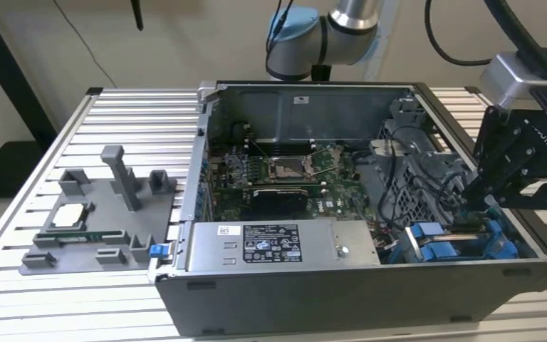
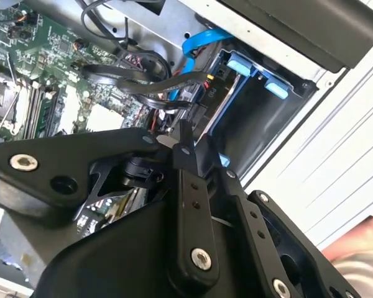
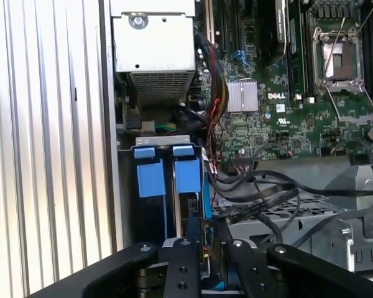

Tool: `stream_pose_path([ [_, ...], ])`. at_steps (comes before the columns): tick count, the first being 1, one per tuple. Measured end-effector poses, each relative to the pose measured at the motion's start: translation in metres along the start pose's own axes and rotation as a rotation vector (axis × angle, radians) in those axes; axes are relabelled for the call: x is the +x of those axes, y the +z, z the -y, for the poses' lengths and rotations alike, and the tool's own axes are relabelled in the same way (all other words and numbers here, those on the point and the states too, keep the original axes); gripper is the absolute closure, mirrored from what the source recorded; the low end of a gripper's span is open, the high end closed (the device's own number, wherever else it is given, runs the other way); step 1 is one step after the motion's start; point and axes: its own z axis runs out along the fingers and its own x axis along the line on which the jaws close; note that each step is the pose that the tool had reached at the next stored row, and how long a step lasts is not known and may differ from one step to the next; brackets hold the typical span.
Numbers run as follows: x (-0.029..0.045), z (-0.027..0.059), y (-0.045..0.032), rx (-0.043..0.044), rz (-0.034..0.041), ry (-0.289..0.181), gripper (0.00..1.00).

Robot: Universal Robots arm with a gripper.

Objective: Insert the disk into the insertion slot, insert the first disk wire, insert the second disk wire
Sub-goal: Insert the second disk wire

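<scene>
Exterior view | hand (image 1: 487, 203) above insertion slot (image 1: 464, 242) | grip state unclear | chassis wall beside

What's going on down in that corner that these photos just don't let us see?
- Claw tips: exterior view, sunk behind the case wall; whether they grip anything is unclear.
- Disk: first wrist view, its near end covered by the claw.
- Cable ends: second wrist view, hidden behind the claw.
</scene>
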Motion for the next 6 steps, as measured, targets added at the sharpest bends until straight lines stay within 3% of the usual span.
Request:
stream_pose_path([
  [6, -0.0001, 0.0, -0.0003, 0.0, 0.0, 0.0, 0.0],
])
